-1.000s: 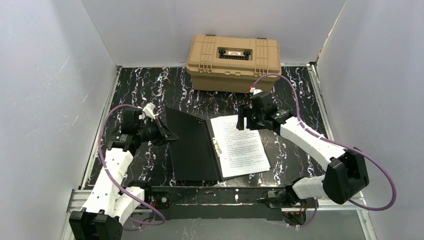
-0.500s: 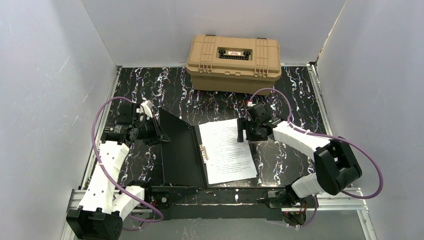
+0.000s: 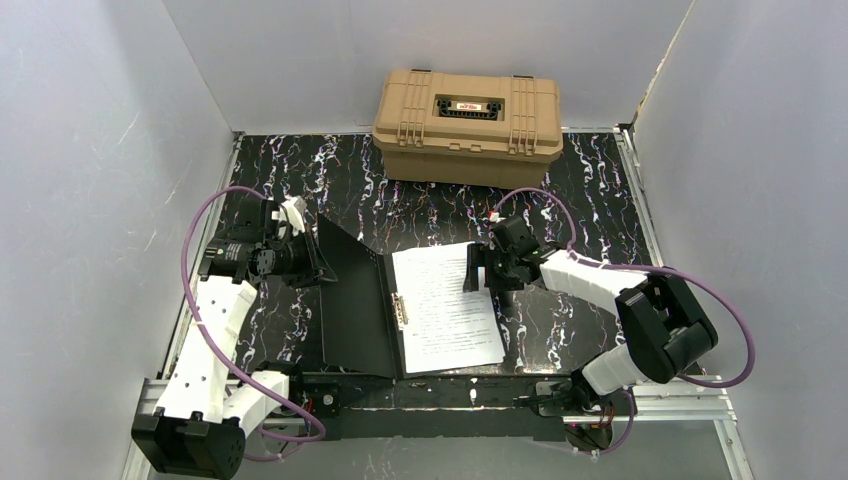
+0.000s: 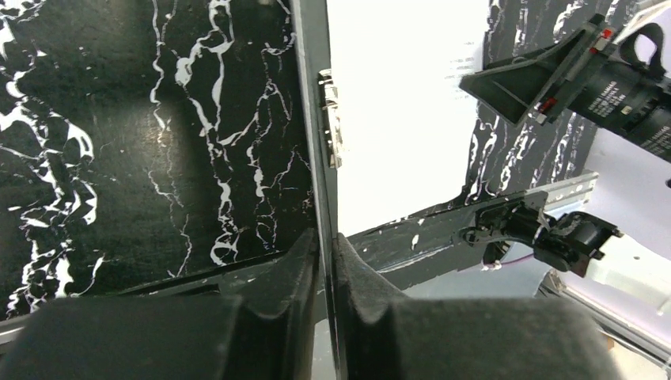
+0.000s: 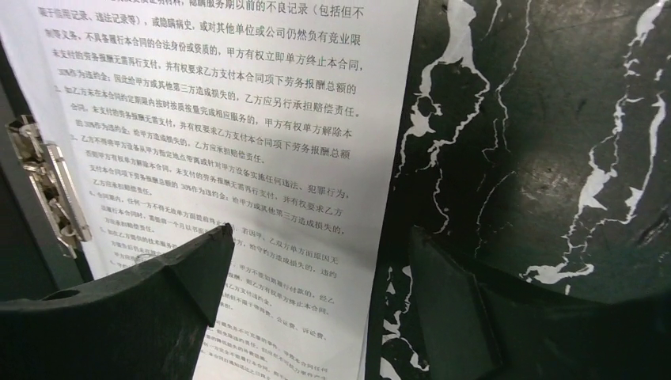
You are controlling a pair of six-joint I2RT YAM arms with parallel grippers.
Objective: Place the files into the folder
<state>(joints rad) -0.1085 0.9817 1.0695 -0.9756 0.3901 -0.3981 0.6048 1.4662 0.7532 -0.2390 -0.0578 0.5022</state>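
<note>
Nearest the arm bases, the folder (image 3: pixel 355 310) lies open on the black marbled worktop (image 3: pixel 590 180), its black inside facing up and its near edge just short of the worktop's near rim. The files (image 3: pixel 445 310) rest on the folder's right half, printed side up. Their left edge is just beside the metal clip (image 3: pixel 401 309) along the spine, and their right edge runs close to the bare worktop. The left cover is tilted up off the worktop rather than lying flat. A little farther back, the left hand (image 4: pixel 324 245) is clamped on that cover's thin edge, one finger pressed against each face. To the right, the right hand (image 5: pixel 319 233) is over the files' right edge with its fingers apart, one above the printed sheet and the other above the marbled surface. I cannot tell whether either tip touches the paper. Against the far wall, well apart from the folder, sits a tan hard case (image 3: pixel 467 112) with its lid down.
</note>
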